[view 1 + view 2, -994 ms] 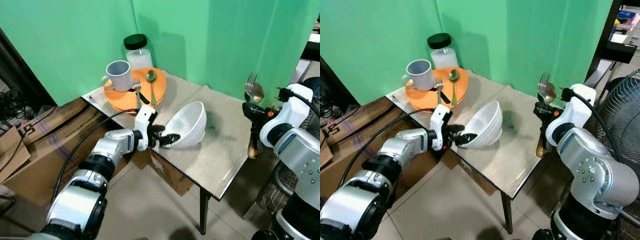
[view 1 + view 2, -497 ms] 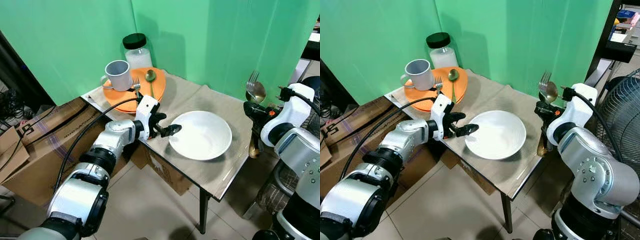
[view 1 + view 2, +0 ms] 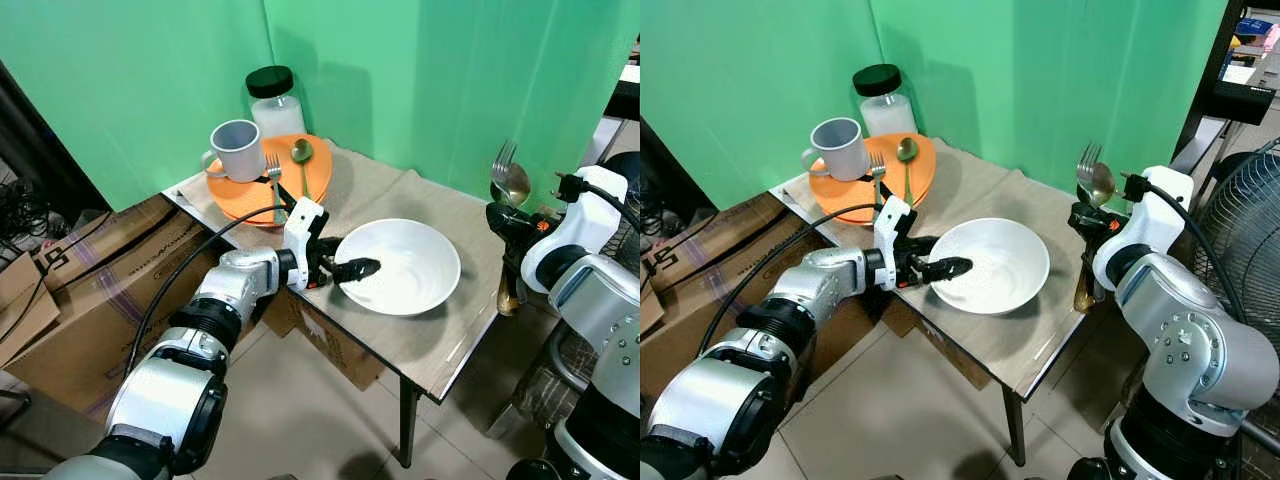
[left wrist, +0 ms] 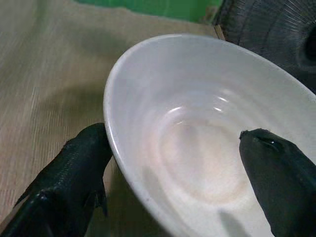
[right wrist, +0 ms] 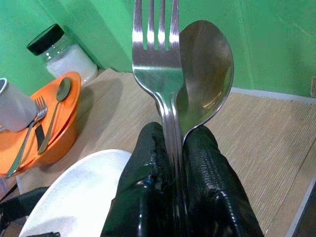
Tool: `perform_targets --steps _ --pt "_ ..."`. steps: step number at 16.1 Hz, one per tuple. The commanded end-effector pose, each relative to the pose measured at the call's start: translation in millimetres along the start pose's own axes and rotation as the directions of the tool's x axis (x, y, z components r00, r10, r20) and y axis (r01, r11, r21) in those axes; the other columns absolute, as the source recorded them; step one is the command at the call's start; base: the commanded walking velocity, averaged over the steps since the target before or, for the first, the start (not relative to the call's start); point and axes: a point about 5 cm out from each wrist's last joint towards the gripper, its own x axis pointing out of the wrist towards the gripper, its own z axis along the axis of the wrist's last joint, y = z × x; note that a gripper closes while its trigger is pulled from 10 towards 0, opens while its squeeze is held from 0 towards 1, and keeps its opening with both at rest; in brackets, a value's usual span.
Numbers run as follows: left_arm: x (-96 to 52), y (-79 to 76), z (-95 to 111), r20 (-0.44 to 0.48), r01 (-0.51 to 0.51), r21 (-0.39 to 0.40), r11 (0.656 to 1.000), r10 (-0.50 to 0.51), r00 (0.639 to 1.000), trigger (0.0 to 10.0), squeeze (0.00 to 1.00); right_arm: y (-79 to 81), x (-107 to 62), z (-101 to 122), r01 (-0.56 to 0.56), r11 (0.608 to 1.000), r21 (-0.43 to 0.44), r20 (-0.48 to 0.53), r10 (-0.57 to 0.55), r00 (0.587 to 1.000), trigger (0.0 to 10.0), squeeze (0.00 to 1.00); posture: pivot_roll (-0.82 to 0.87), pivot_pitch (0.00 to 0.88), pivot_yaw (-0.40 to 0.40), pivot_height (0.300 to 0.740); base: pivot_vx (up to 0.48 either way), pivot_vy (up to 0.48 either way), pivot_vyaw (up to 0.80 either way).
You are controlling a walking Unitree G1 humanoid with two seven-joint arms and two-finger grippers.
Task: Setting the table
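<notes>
L gripper [image 3: 343, 272] back astride white bowl [image 3: 405, 265] rim, prev. clear.

White bowl [image 3: 405, 265] upright on counter [image 3: 440, 345], near front edge. Steel fork [image 5: 154, 59] and spoon [image 5: 205, 74] upright, side by side, clamped in right tool [image 5: 175, 143].

Bowl [image 3: 405, 265] mid-table [image 3: 440, 340], plate [image 3: 240, 195] with mug [image 3: 238, 150] far left, jar [image 3: 275, 100] behind

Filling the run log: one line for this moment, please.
left gripper: open, straddling white bowl rim | bowl: upright on table | right gripper: shut on fork and spoon, off table edge
</notes>
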Motion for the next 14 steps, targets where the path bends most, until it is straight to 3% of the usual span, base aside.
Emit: perform_targets --steps 1,4,5,6,7,14 --pt "-2.6 4.9 5.3 -0.005 -0.038 0.016 0.999 0.038 0.999 10.0 0.29 7.5 0.6 1.4 -0.039 0.999 -0.006 0.017 0.040 0.999 0.0 0.00 -0.17 0.000 0.185 0.740 0.000 0.000 0.00" --pt "1.2 5.1 -5.4 -0.107 -0.071 -0.001 0.997 0.070 0.992 10.0 0.29 8.2 0.8 1.2 -0.042 0.999 -0.005 0.016 0.042 0.999 0.0 0.00 -0.17 0.000 0.187 0.740 0.000 0.000 0.00" --pt "2.4 5.9 -8.2 -0.140 -0.100 -0.008 0.995 0.098 0.985 3.1 0.29 8.5 0.8 1.4 -0.044 0.999 -0.005 0.017 0.044 0.999 0.0 0.00 -0.17 0.000 0.189 0.740 0.000 0.000 0.00" --pt "3.1 6.2 -6.1 -0.127 -0.110 -0.024 0.994 0.106 0.986 0.0 0.25 8.8 0.9 1.5 -0.044 0.999 -0.005 0.018 0.044 0.999 0.0 0.00 -0.17 0.000 0.189 0.740 0.000 0.000 0.00" --pt "3.0 6.2 -3.5 -0.113 -0.104 -0.037 0.994 0.099 0.989 0.0 0.00 9.1 0.9 1.4 -0.045 0.999 -0.005 0.018 0.045 0.999 0.0 0.00 -0.17 0.000 0.189 0.740 0.000 0.000 0.00" --pt "2.1 4.6 -0.8 -0.109 -0.062 -0.107 0.992 0.050 0.993 0.0 0.00 10.4 2.3 -0.3 -0.054 0.999 -0.003 0.010 0.054 0.999 0.0 0.00 -0.16 0.000 0.186 0.740 0.000 0.000 0.00"
